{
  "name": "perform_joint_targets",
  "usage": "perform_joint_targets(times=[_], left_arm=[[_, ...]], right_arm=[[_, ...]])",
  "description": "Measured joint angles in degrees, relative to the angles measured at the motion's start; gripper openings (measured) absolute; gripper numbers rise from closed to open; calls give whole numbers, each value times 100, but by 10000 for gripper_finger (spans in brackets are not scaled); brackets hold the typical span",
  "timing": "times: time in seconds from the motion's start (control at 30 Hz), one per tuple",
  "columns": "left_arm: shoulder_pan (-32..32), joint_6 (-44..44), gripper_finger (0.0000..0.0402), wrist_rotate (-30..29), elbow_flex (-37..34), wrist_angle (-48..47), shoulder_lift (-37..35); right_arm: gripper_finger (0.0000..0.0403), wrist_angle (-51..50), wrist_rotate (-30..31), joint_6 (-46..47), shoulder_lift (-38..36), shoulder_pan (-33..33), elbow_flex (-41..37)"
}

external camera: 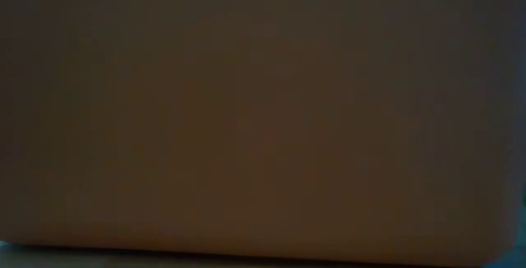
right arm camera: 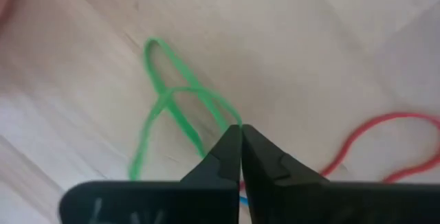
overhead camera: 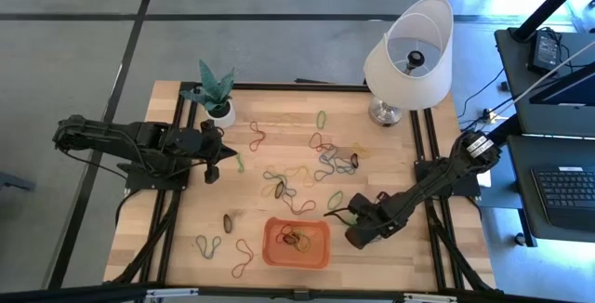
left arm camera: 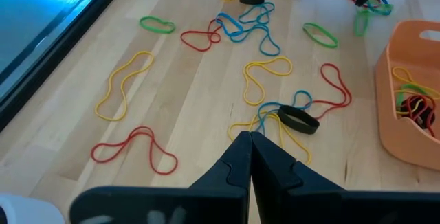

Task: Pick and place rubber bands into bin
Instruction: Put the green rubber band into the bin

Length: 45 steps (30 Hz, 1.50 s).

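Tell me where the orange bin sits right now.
In the high view the orange bin lies at the table's near edge, centre, holding a few rubber bands; the right gripper is just beyond its right corner.

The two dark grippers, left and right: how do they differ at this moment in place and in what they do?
The left gripper hangs near the small potted plant and holds nothing, while the right gripper is low beside the shallow orange plastic bin. The left gripper's tips meet above bare wood; the right gripper's tips pinch a thin twisted green rubber band lying on the wooden table. Both are shut.
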Motion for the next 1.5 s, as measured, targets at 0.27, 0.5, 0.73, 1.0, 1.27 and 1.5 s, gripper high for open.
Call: perform_joint_targets(times=[0.27, 0.5, 0.73, 1.0, 1.27, 1.5], left_arm=[[0, 2, 3, -2, 0, 0, 11], [1, 1, 3, -2, 0, -2, 151], [0, -3, 3, 41, 0, 1, 472], [-134, -2, 3, 500, 0, 3, 779], [-1295, -221, 3, 56, 2, 82, 1008], [-2317, -645, 3, -140, 2, 101, 1012]], right_arm=[[2, -959, 605, -302, -89, 0, 946], [2, -849, 1266, -1347, -92, -45, 1728], [1, 360, 1267, -2677, -87, -209, 1807], [0, 1334, 1210, -4127, 143, -387, 2435], [0, -329, 1219, -3764, 1581, -458, 4807], [0, -1742, 664, -2487, 3213, -562, 6669]])
